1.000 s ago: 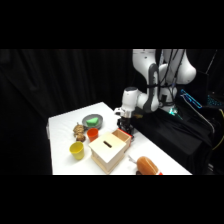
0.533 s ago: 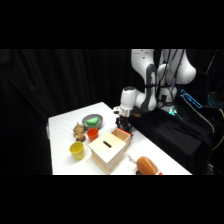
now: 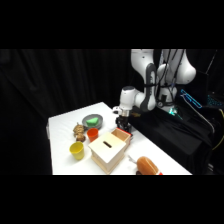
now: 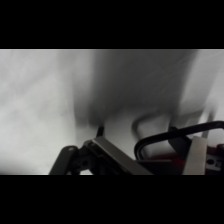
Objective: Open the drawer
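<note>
Side view: white table (image 3: 65, 125) is brightly lit against black surroundings; edges are softened.
Wrist view: heavily blurred; broad grey shadow is cast.

White table (image 3: 62, 125), box (image 3: 107, 150), cup (image 3: 77, 150)

Side camera across table (image 3: 65, 125), wrist close, perhaps downward

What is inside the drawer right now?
The drawer is pulled partly out of the wooden box, showing a light wood interior. The gripper is low at its far end, leaving most of the tray in view, and no contents can be seen.
</note>
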{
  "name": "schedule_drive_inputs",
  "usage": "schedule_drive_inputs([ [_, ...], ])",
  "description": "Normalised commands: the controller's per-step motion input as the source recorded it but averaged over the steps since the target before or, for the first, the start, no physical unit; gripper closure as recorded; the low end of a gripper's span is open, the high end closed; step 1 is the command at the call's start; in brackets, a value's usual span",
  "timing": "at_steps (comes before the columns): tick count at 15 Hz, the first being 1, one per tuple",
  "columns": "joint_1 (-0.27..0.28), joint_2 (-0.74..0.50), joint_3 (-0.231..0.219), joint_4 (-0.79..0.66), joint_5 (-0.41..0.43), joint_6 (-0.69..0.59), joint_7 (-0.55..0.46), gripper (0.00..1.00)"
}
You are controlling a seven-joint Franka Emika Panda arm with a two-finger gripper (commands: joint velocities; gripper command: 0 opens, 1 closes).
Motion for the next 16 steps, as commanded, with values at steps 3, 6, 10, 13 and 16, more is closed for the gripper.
schedule_drive_inputs([
  [3,-0.110,-0.44,0.095,-0.09,-0.073,-0.40,0.03,0.00],
  [6,-0.039,-0.49,0.083,-0.09,0.030,-0.42,-0.01,0.00],
  [10,0.145,-0.53,-0.064,-0.08,0.096,-0.46,0.00,0.00],
  [13,0.223,-0.58,-0.147,-0.09,0.066,-0.51,0.05,0.00],
  [16,0.186,-0.58,-0.125,-0.09,0.033,-0.50,0.07,0.00],
])
